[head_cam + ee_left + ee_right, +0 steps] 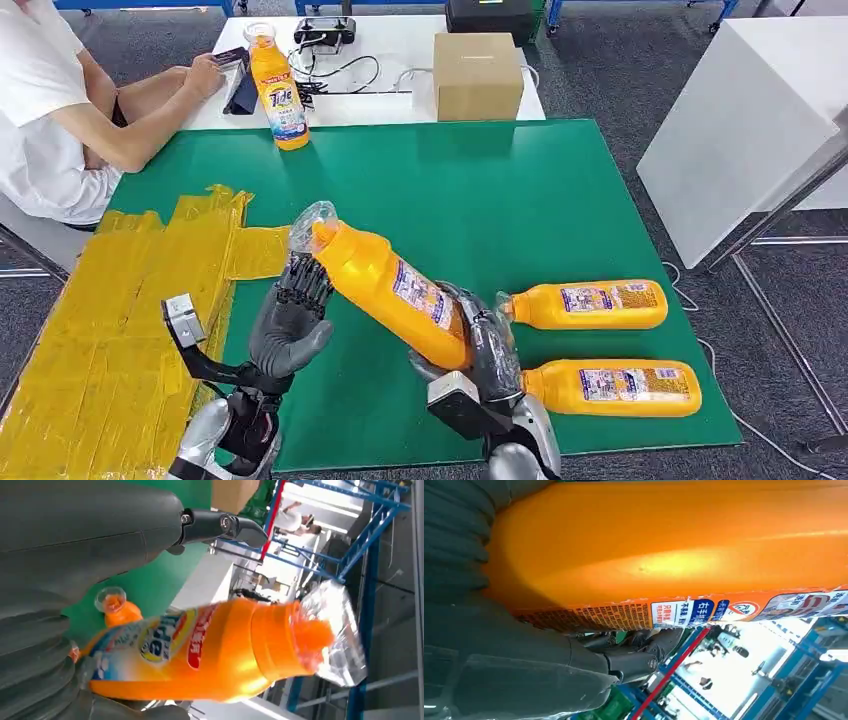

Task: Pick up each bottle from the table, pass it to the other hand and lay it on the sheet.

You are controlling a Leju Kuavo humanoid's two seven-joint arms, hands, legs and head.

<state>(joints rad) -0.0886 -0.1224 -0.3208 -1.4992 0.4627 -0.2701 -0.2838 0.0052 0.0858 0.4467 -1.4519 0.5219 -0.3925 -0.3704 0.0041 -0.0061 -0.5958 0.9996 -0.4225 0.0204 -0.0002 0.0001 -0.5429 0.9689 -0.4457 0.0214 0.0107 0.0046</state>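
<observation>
1. The right hand [470,345] grips the base end of a tilted bottle [390,290] held above the green desk [520,200], cap up and to the left.
2. The left hand [290,325] is raised just beside the bottle's neck, fingers [303,280] apart and holding nothing.
3. Two more bottles [590,305] [612,387] lie on their sides at the near right.
4. A fourth bottle [277,88] stands at the far left edge.
5. The yellow sheet [120,330] covers the left side.
6. A person's hand [205,75] rests on the far white desk.
</observation>
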